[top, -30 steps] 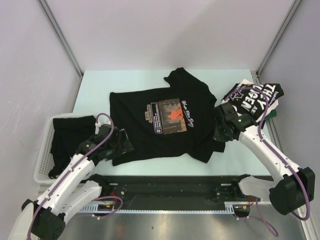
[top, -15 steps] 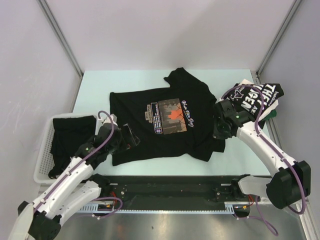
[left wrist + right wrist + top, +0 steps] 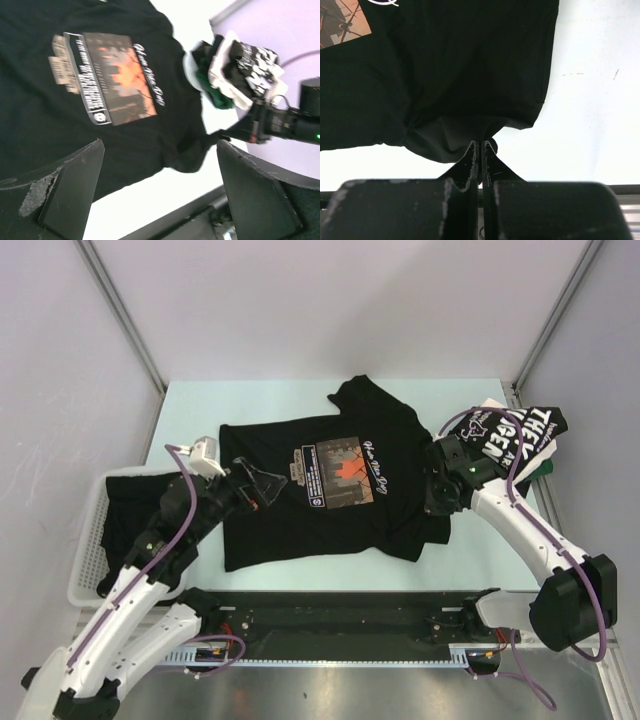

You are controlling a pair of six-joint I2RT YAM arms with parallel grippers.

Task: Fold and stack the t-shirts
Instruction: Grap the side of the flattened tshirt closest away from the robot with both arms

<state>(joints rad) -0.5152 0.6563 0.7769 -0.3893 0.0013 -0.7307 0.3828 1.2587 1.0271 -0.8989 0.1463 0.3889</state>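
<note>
Since a second ago my left claw point(image 3: 257, 485) has come up off the near-left corner of the black t-shirt point(image 3: 270, 445) and swung in over its left half. It hangs above the cloth with its fingers spread wide and nothing between them. My right claw point(image 3: 480, 146) has barely shifted, only a little inward. Its fingers are pressed together on a gathered fold of black fabric at the shirt's near-right edge (the wrist view shows the cloth bunching right at the tips).

The t-shirt lies spread face up on the pale table point(image 3: 190, 405). Most of it lies between my two claws, with its orange-white print point(image 3: 340, 472) just right of my left claw and well left of my right one. One sleeve reaches away from me, past the print. The near-left corner that my left claw was on now lies flat.

Beyond my right claw, and a little to its right, sits a pile of folded shirts point(image 3: 510, 432). The top one is black with big white lettering, and a bit of green peeks out at the pile's edge. Left of my left claw, off the table's side, stands a white mesh basket point(image 3: 85, 570) with a dark garment point(image 3: 140, 510) in it (what kind, I cannot tell).
</note>
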